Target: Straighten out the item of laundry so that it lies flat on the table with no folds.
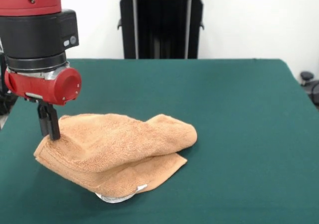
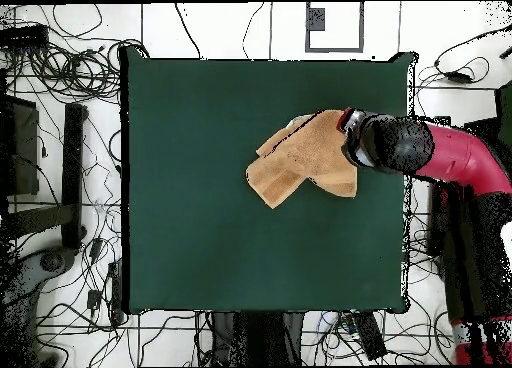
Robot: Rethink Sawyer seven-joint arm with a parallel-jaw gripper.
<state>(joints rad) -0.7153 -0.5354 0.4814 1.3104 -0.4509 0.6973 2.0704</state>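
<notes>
The item of laundry (image 1: 117,152) is an orange-tan towel, folded over itself in a rumpled heap on the left part of the green table (image 1: 239,134). A small white tag (image 1: 141,188) peeks out at its near edge. My gripper (image 1: 51,133) comes down on the towel's left end, its dark fingers together and shut on the cloth edge, which rises toward them. In the overhead view the towel (image 2: 305,159) lies near the table's (image 2: 200,204) right edge, and the arm's wrist (image 2: 390,144) covers the gripper and that end of the towel.
The table's left edge in the front view lies close to the gripper. A black stand (image 1: 162,20) rises behind the table. In the overhead view, cables (image 2: 60,64) and equipment lie on the floor around the table.
</notes>
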